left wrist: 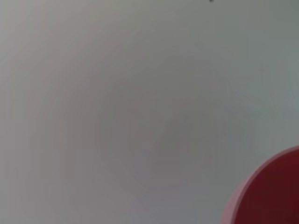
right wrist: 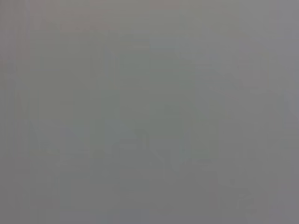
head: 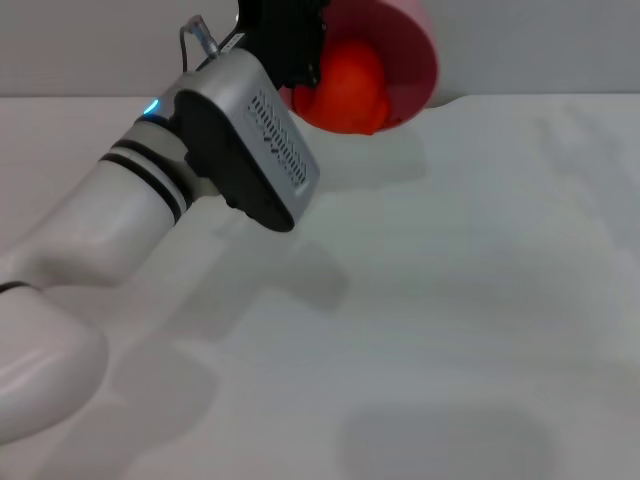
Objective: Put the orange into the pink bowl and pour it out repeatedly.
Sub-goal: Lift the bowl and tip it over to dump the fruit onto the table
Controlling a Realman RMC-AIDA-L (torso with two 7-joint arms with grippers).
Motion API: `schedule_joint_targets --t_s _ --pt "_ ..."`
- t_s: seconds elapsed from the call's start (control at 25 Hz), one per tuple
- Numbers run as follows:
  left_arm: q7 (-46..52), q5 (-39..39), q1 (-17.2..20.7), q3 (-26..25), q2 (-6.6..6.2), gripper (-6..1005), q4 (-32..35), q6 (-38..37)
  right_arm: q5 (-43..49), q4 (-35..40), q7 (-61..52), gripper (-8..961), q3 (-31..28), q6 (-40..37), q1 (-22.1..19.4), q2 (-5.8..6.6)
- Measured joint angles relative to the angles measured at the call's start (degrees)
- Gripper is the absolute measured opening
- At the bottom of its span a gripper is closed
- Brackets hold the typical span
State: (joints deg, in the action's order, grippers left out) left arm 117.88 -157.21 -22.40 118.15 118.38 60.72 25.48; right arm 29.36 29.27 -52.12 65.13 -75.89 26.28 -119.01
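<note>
— Since the white table (head: 470, 300) fills most of the head view, what stands on it?

— Mostly the left arm (head: 120, 210): a white and silver limb reaching from the near left corner toward the far edge, with a small blue light on its wrist. Its shadow falls on the table under it.

— And at the end of that arm?

— The left gripper (head: 300, 55), black, is up against the near rim of the pink bowl (head: 410, 60). The bowl is held up in the air, tilted, mouth facing the camera. The fingers are pinching the rim.

— Where is the orange?

— The orange (head: 348, 88) sits in the tilted bowl's mouth, low against its lower rim, just beside the gripper.

— Anything from the wrist cameras?

— The left wrist view shows pale surface and one curved edge of the pink bowl (left wrist: 271, 191) in a corner. The right wrist view is plain grey; the right gripper shows nowhere
</note>
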Motion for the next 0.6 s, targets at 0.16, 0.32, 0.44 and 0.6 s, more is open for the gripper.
schedule_joint_targets --t_s 0.16,0.32,0.44,0.6 --pt "-1.1 0.2 1.3 1.4 0.14 42 -0.7 6.4 0.2 -0.2 0.2 601 0.3 -0.6 -0.2 0.1" --pt "-1.1 0.8 1.7 1.9 0.26 42 -2.1 10.3 -0.2 0.2 0.3 601 -1.2 -2.0 -1.6 0.23" --pt "-1.1 1.2 1.8 2.4 0.26 42 -3.4 13.5 -0.4 0.0 0.3 601 -4.1 -4.0 -2.6 0.15" --pt "-1.2 1.3 1.8 2.5 0.23 42 -3.6 14.2 -0.9 -0.2 0.0 602 -6.0 -6.1 -3.5 0.11"
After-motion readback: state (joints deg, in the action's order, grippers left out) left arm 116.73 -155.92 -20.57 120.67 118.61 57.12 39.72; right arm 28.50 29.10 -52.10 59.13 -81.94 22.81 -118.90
